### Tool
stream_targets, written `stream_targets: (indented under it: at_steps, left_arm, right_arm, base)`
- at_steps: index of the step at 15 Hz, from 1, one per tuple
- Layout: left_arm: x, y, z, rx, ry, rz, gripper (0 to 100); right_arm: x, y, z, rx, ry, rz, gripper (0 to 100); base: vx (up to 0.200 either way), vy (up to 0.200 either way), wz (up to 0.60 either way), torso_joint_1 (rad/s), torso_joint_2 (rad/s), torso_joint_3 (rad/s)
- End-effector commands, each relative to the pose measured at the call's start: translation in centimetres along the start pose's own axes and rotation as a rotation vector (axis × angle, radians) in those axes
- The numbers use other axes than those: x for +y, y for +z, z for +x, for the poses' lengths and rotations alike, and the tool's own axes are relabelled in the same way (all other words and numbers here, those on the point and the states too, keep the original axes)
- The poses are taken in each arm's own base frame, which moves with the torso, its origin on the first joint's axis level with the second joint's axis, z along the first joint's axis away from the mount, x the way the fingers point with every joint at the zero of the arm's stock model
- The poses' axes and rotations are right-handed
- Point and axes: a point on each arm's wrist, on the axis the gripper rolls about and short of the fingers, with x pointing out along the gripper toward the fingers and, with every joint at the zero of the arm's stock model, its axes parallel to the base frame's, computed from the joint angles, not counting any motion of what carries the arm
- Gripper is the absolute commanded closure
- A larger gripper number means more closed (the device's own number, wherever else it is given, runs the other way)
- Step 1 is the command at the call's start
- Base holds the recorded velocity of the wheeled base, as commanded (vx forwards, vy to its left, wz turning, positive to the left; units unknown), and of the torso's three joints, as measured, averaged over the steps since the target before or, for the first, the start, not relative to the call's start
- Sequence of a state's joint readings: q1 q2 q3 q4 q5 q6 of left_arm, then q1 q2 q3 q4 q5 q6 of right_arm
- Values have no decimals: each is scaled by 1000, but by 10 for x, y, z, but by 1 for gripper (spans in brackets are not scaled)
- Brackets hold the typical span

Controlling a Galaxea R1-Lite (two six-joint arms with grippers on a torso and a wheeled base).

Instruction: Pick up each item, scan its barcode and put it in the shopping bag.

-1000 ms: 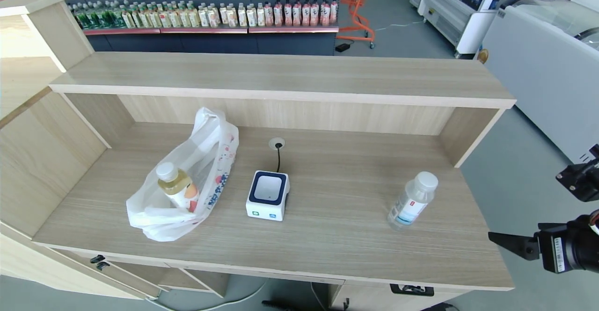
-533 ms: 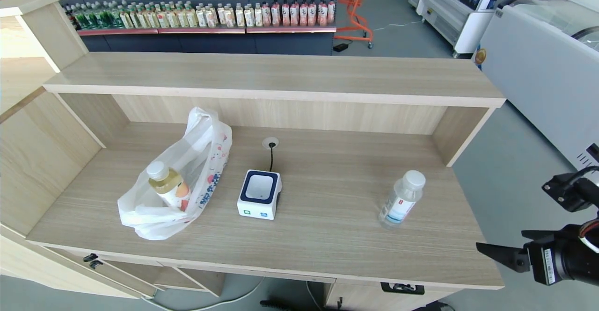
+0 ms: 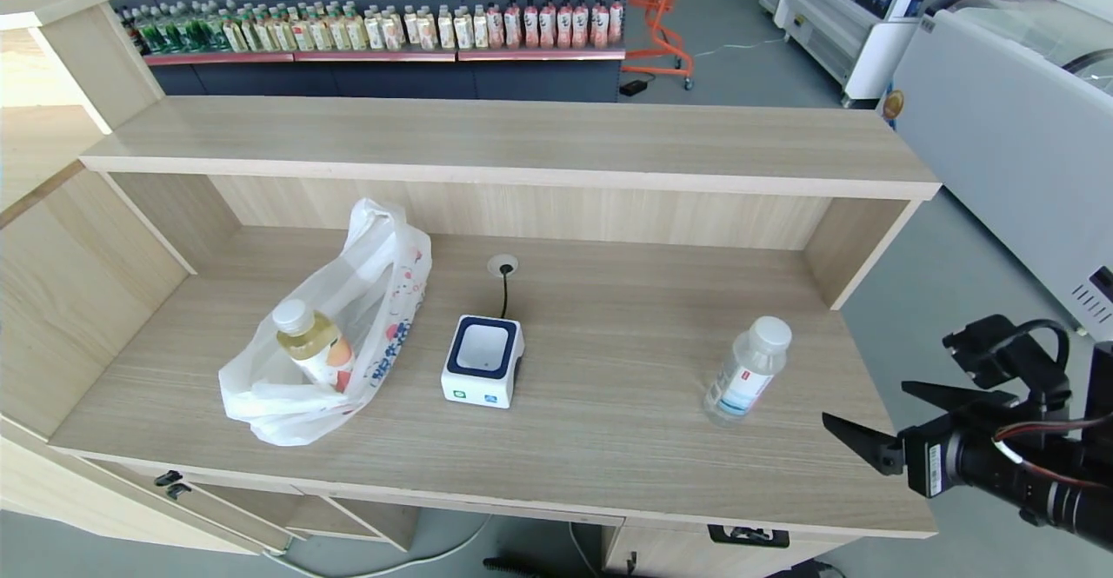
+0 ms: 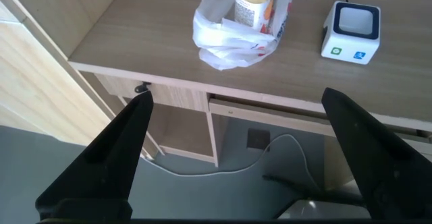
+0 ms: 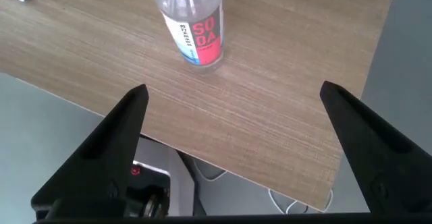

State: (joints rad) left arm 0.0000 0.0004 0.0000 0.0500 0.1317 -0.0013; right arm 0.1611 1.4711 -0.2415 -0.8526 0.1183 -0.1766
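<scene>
A clear water bottle with a white cap stands upright on the right part of the wooden counter; it is also seen from the right wrist. My right gripper hangs open at the counter's right front corner, apart from the bottle, and nothing is between its fingers. A white shopping bag lies on the left with a tea bottle inside. The scanner sits in the middle. My left gripper is open, high in front of the counter, with the bag beyond it.
A raised shelf with side walls closes off the counter's back and ends. The scanner's cable runs to a grommet behind it. Drawers sit under the front edge. Store shelves and freezers stand farther off.
The head camera shifted slightly at first. My right gripper has since moved left and up, nearer the counter's right front corner and the water bottle. The objects on the counter stayed put.
</scene>
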Motion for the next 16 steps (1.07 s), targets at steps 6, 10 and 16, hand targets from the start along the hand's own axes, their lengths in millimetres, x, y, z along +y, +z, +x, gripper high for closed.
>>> stream_targets:
  at_steps: [6,10,16]
  left_arm:
    - [0,0,0,0,0,0,0]
    - [0,0,0,-1,0,0,0]
    - [0,0,0,2,0,0,0]
  right_arm:
    - [11,-20,53,19,60,-8,0]
    - [14,-27,75,-28,65,-19,0]
    - [22,-29,104,-106,86,-34,0]
  base:
    - [0,0,0,0,0,0]
    - [0,0,0,0,0,0]
    - [0,0,0,0,0,0]
